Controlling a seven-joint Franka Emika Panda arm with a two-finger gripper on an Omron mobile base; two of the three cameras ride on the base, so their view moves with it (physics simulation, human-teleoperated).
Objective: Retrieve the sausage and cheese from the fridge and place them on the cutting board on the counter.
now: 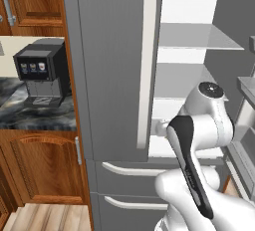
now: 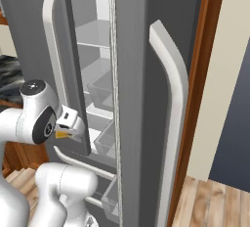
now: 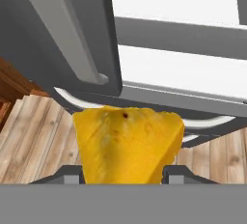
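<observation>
Gripper closed on the yellow cheese wedge, held clear of the open fridge shelves, above its lower drawer handles

You see the cheese, a yellow-orange wedge with a mottled face and one small dark speck, clamped between the fingers, in front of the fridge. Your fridge is tall and grey, its right door swung open on white shelves, the left door shut, two drawers below.
</observation>
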